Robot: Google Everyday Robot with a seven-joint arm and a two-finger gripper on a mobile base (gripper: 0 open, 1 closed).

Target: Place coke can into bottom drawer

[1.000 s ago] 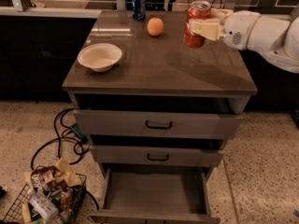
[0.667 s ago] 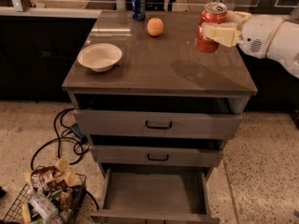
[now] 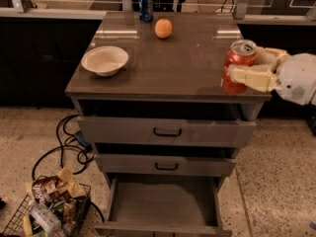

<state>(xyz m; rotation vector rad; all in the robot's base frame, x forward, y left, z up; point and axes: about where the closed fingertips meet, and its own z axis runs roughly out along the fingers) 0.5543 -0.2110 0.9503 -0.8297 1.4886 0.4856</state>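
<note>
Red with a silver top, the coke can (image 3: 237,58) is clamped between the cream fingers (image 3: 251,77) of the gripper (image 3: 245,67), which reaches in from the right over the cabinet top's (image 3: 173,68) front right corner. Well below and left of the fingers, the bottom drawer (image 3: 163,204) stands open.

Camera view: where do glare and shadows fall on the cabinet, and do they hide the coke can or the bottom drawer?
Camera view: two pale glare patches lie on the cabinet top, one of them just behind the coke can, which is evenly lit in the gripper at the top's right front edge; a soft shadow lies below the can; the open bottom drawer is shaded but readable.
</note>
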